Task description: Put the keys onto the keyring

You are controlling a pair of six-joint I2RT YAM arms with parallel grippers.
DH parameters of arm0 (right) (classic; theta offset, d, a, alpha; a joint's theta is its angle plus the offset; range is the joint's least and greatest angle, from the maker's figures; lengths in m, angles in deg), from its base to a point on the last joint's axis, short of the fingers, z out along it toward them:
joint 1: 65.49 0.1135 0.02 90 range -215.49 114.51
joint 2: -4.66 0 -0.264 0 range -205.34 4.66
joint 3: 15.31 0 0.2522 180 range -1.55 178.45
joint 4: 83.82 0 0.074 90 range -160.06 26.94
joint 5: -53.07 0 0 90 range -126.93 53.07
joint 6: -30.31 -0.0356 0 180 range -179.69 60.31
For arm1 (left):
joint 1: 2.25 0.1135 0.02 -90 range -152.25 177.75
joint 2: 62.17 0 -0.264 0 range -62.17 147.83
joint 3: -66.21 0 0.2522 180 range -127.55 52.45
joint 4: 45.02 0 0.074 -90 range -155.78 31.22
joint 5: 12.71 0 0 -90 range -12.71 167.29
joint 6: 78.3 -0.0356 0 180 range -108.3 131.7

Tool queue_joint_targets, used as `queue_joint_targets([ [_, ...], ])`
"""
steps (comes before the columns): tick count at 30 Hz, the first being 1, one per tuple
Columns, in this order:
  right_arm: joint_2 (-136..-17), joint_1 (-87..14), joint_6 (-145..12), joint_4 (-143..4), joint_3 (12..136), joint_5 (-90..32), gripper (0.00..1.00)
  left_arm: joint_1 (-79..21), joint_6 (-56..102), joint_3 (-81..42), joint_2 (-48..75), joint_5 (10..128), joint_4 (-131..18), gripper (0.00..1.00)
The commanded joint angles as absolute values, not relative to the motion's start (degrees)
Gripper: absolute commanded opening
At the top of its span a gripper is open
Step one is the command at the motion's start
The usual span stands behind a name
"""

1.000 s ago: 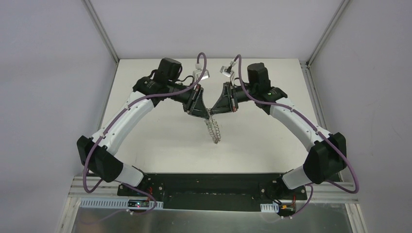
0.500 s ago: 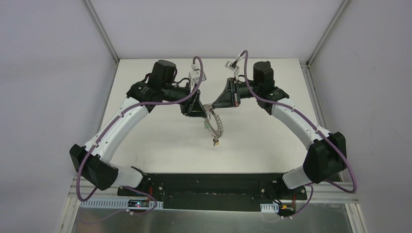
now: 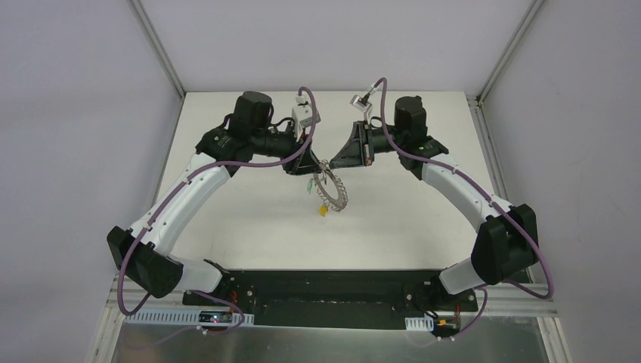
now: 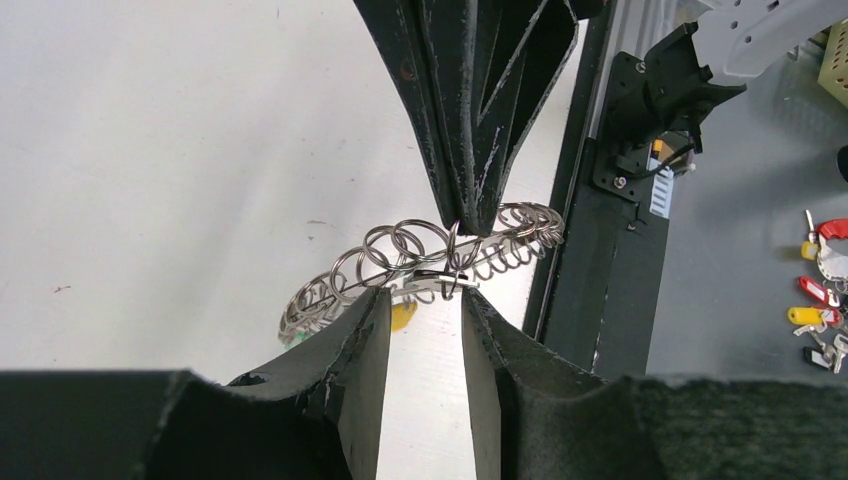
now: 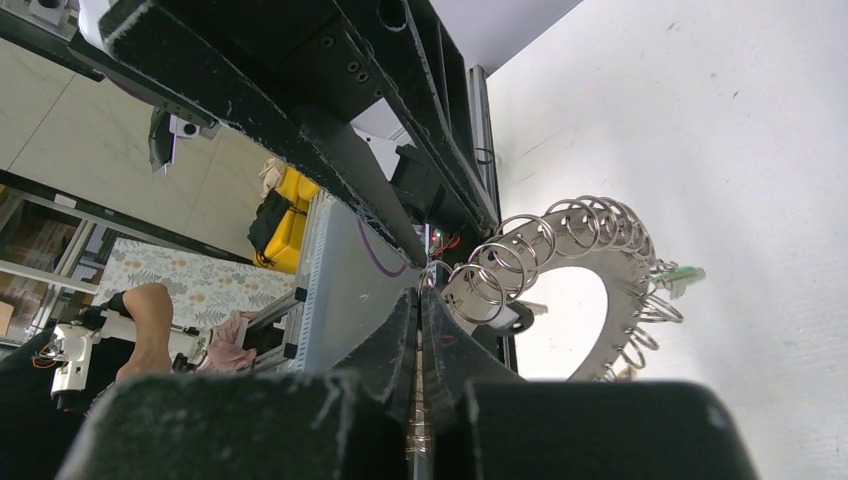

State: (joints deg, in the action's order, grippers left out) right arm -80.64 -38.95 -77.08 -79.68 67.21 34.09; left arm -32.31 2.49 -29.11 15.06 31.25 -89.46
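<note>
Keyring (image 5: 592,238): floppy grey wire-fringed loop, apparently in right tool (image 5: 420,292).

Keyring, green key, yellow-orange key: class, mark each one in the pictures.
keyring (image 5: 585,250): right wrist view, top of its grey arc.
green key (image 5: 682,273): right wrist view, plastic head.
yellow-orange key (image 3: 323,211): top view, its hanging head.

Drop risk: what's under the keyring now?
Only bare white table; the keyring hangs clear, green key and yellow key dangling off it. The spot straight beneath is covered from above.
</note>
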Motion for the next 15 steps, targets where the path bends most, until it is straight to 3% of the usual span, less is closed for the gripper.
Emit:
queue_joint_targets([
  [1, -80.4, -39.4, -78.8, -83.9, 67.6, 36.1, 0.0, -33.2, 0.2, -28.5, 13.4, 30.3, -87.4, 0.33],
  [15, -80.3, -39.7, -80.0, -84.9, 67.3, 35.5, 0.0, -34.8, -0.5, -28.0, 13.7, 28.9, -87.7, 0.26],
])
